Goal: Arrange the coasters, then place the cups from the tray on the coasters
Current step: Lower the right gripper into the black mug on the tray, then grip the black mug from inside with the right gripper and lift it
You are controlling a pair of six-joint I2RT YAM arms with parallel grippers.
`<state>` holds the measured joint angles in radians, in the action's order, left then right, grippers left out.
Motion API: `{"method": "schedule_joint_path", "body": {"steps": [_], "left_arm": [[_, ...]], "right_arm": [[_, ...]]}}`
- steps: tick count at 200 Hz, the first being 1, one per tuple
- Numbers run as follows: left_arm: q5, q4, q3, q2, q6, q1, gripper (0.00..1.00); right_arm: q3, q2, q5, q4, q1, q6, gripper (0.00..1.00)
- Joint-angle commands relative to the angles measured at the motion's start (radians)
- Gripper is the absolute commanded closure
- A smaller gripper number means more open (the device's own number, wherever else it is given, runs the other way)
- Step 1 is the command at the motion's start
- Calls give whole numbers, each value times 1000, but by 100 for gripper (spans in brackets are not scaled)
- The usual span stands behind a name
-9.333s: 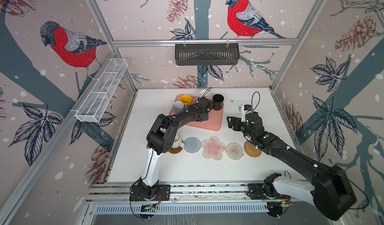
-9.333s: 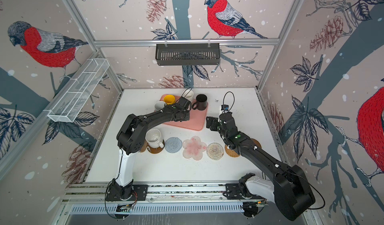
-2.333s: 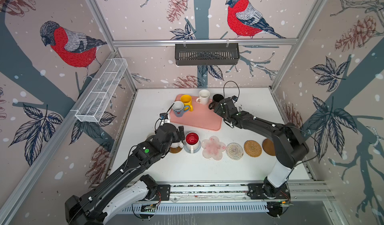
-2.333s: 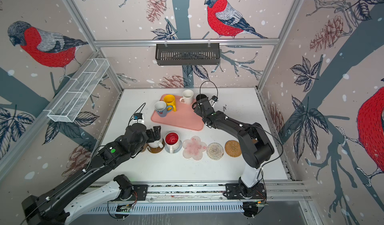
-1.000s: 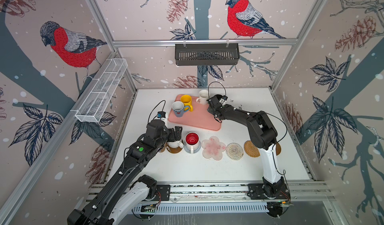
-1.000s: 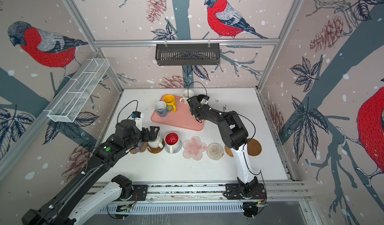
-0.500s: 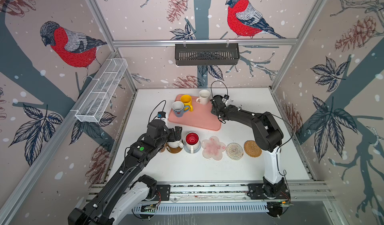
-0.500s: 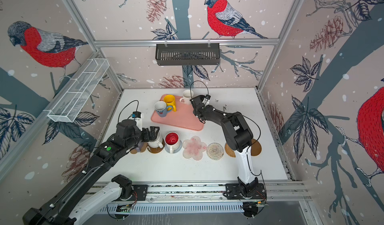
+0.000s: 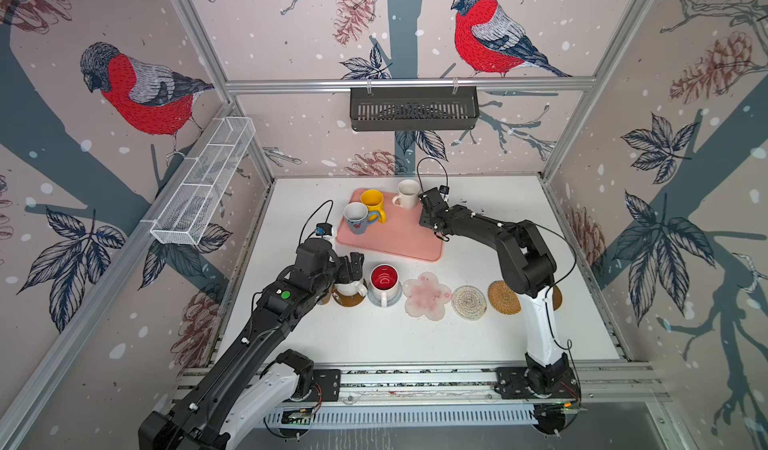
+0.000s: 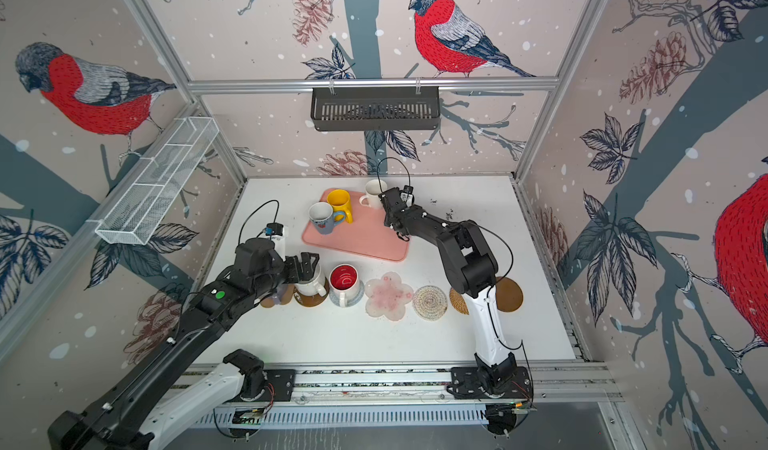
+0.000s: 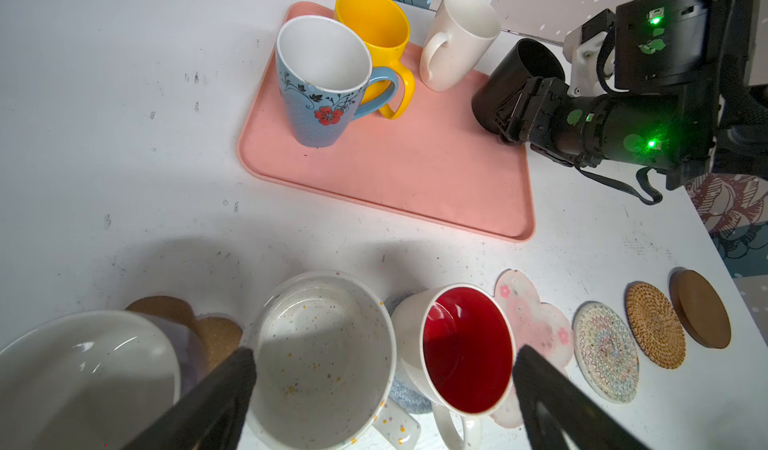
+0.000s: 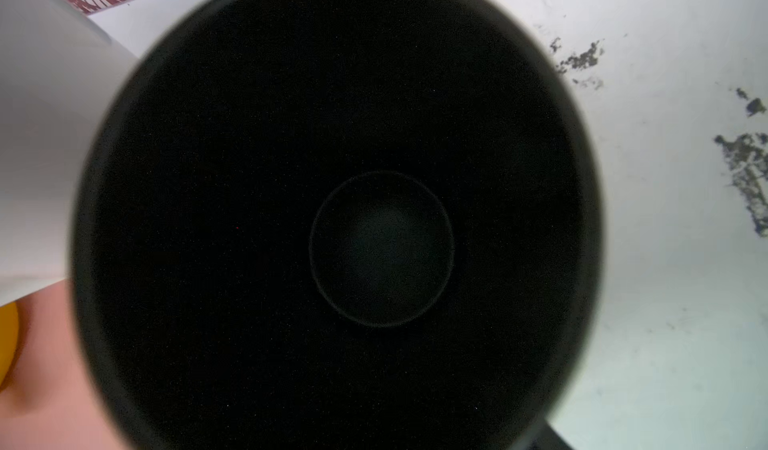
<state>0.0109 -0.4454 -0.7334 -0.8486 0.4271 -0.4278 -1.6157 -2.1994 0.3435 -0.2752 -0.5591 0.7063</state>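
Robot lab cell: aluminium frame (image 9: pixel 407 83), bird-print walls (image 9: pixel 291 32).

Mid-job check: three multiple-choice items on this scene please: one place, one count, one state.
1. The white mug with red inside stands on: A salmon-pink tray; B grey-blue crochet coaster; C bare table.
2. Bare coasters right of it in a top view: A two; B four; C six.
3. Left gripper, jaws: A open; B shut on yellow mug; C hidden.
B: crochet edge shows under it. B: pink-white flower mat, cream rope mat, golden rattan mat, glossy brown disc. A: wide apart above the speckled white mug.
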Motion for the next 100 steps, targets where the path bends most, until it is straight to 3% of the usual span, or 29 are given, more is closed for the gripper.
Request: {"method": "schedule_joint_path", "body": {"steps": [1, 100], "left_arm": [[1, 25, -3, -4, -12, 4, 3], [-3, 26, -3, -14, -13, 12, 3]], "right_arm": [[-19, -12, -2, -26, 4, -21, 38], [-44, -27, -9, -42, 24, -46, 62]]}}
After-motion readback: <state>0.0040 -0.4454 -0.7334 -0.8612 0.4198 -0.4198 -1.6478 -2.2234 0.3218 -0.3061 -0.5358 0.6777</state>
